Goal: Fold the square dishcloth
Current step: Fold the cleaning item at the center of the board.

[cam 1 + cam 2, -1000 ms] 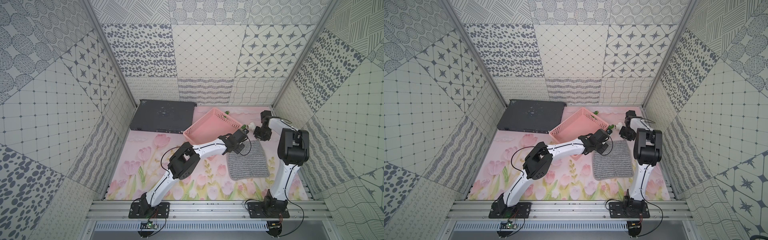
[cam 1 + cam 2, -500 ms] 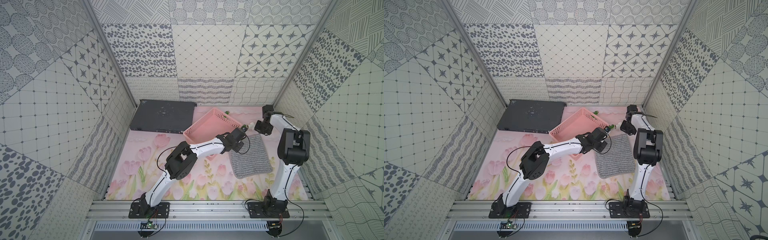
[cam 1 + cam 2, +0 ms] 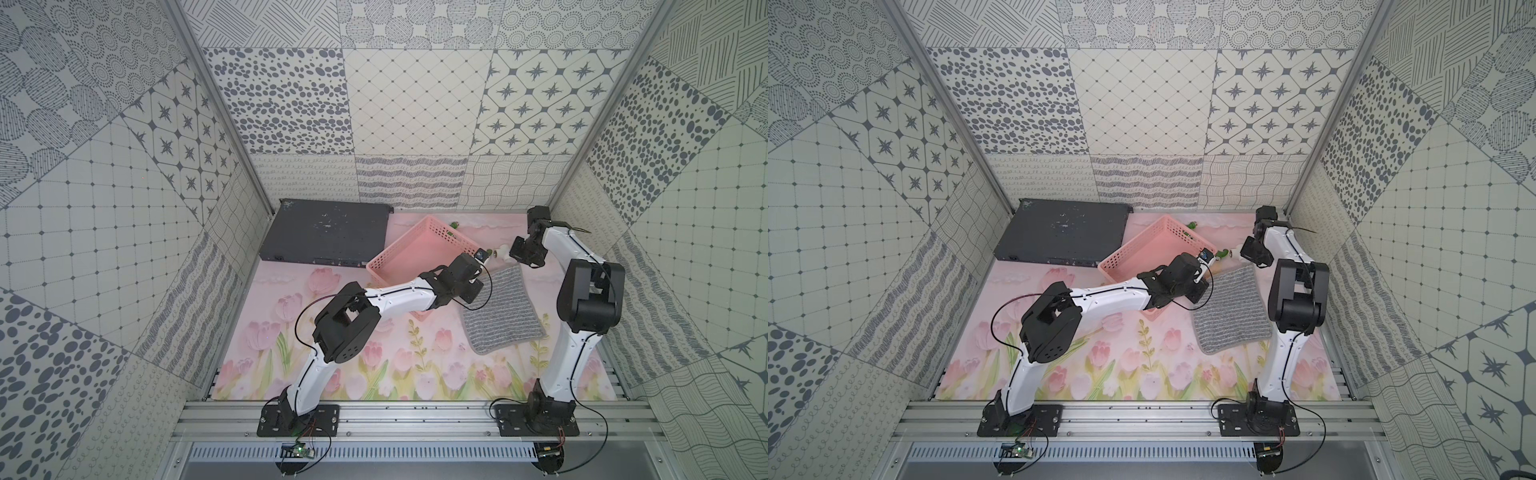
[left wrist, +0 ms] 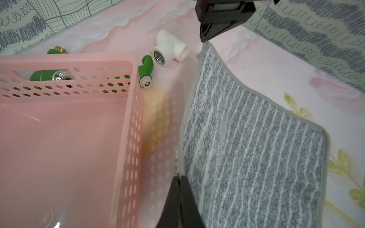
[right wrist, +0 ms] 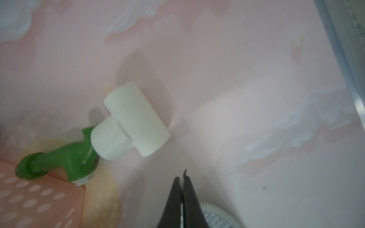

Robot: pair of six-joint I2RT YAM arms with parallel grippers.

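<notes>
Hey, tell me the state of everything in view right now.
square dishcloth: unfolded, far edge lifted.
left gripper: shut on a far dishcloth corner.
right gripper: shut on the other far corner.
pink basket: open side up.
white tee fitting: lying loose, ungripped.

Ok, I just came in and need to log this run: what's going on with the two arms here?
Both arms are working the square dishcloth. The left end effector is shut on one far corner, the right end effector on the other, so the far edge is held up between them while the near edge lies on the mat. No fold yet. The pink basket sits alongside.
</notes>
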